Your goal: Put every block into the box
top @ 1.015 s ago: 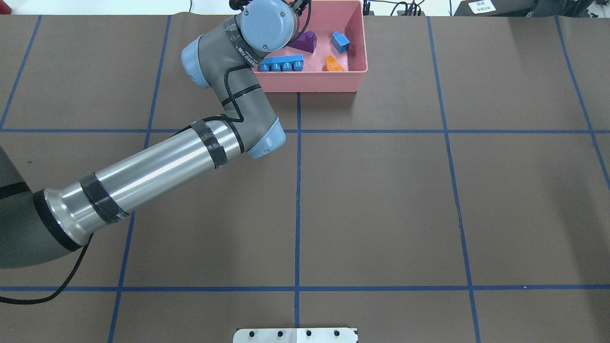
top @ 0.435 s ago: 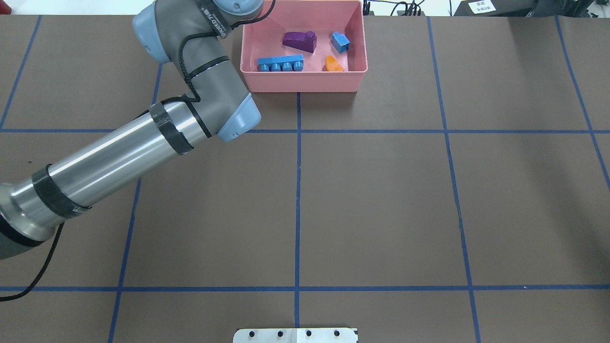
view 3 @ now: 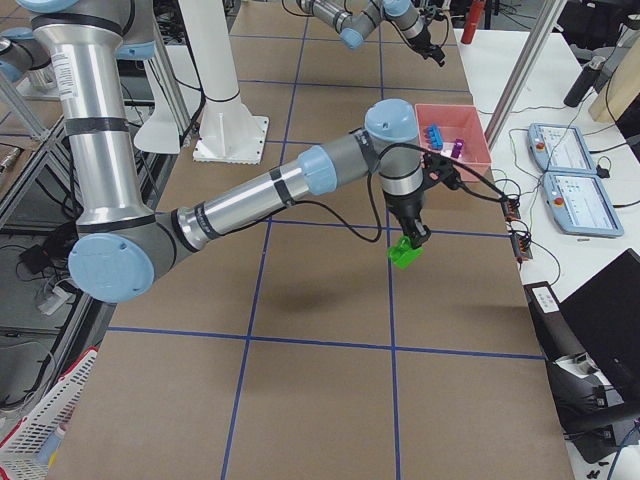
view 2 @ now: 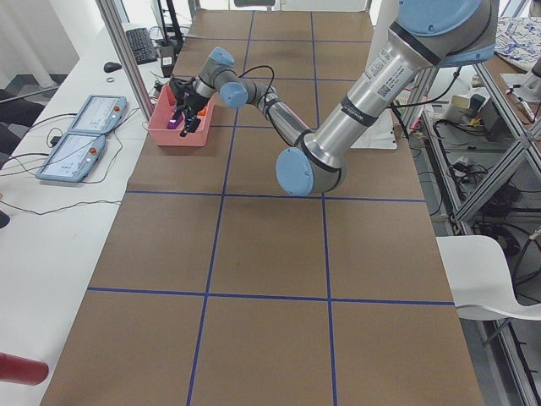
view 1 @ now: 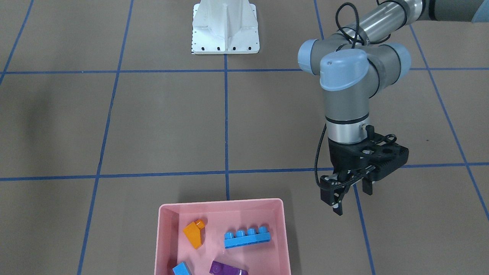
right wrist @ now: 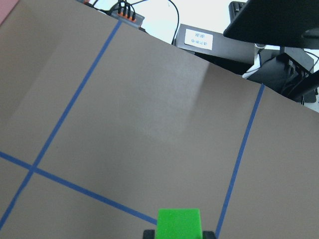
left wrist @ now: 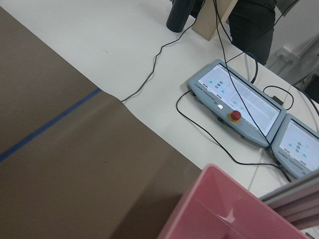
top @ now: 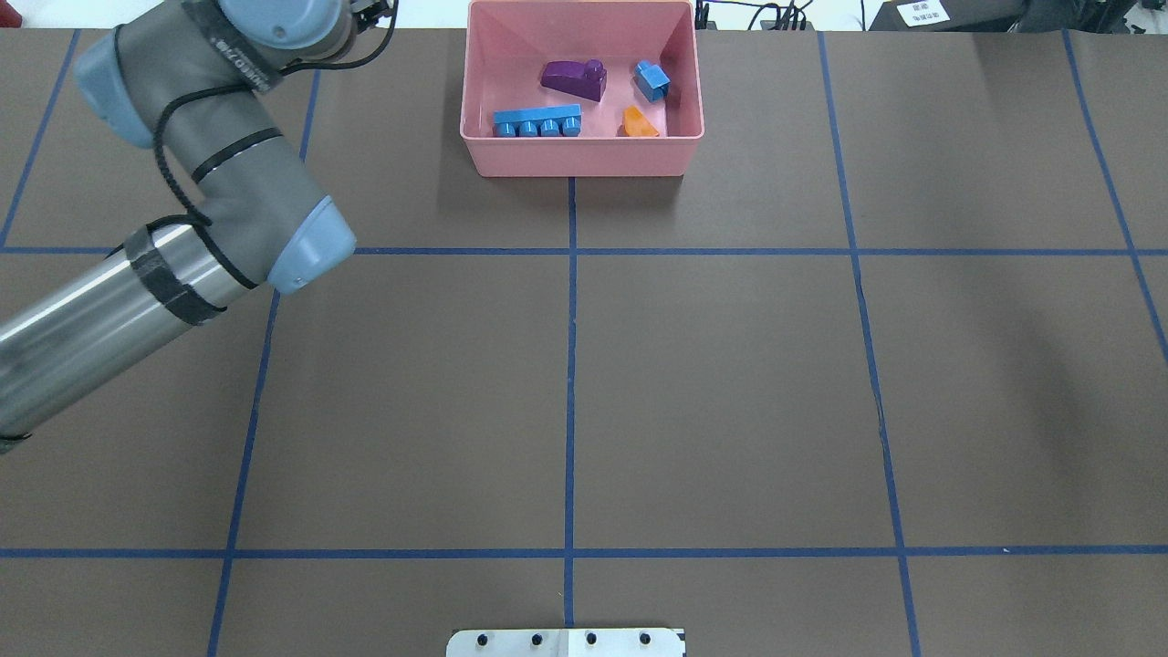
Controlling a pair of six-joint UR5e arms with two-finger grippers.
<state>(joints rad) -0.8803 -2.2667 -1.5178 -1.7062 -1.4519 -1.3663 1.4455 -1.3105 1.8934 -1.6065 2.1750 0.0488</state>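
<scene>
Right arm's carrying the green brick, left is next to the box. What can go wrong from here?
1. The right gripper holds the green block above the table, away from the box. A slip or early release would likely drop it outside the box.
2. The left gripper hangs open and empty right beside the box, so the right arm's approach could crowd or clip it unless it backs off.
</scene>
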